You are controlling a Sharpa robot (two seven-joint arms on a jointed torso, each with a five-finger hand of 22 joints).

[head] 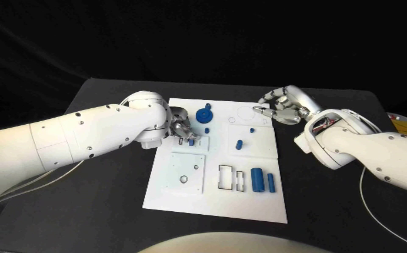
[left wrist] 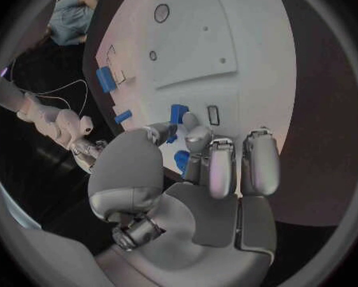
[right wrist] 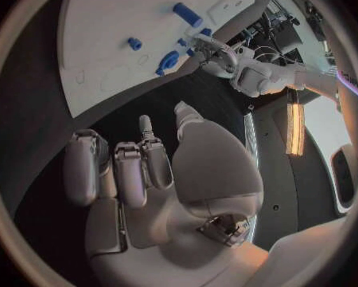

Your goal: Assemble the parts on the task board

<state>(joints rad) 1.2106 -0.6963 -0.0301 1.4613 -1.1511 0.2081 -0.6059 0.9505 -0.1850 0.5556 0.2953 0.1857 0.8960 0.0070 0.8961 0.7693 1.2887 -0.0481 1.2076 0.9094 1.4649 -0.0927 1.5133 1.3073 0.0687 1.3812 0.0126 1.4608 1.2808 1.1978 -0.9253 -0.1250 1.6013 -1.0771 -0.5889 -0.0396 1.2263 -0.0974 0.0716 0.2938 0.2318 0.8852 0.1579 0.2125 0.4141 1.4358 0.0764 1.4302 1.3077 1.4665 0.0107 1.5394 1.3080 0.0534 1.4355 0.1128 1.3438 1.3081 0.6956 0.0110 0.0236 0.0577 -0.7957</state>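
Blue pair nearest: two blue cylinders (head: pixel 264 181) lie flat at the near right of the task board (head: pixel 186 203), beside an open rectangular slot (head: pixel 224 177).
Step in hand: judged, reaching to grip a small blue part (left wrist: pixel 178 114) at the board's left-middle slots.
Left hand (head: pixel 182 126): fingers part open over that small blue part, still on the board beside a little rectangular slot (left wrist: pixel 213 115).
Next move: judged, close the fingers on the piece.
Mid board: a few small blue pegs stand.
Far board: round blue knob piece (head: pixel 203 115) near the left hand.
Right hand (head: pixel 282 107): at the board's far right corner, fingers curled in, holding nothing.
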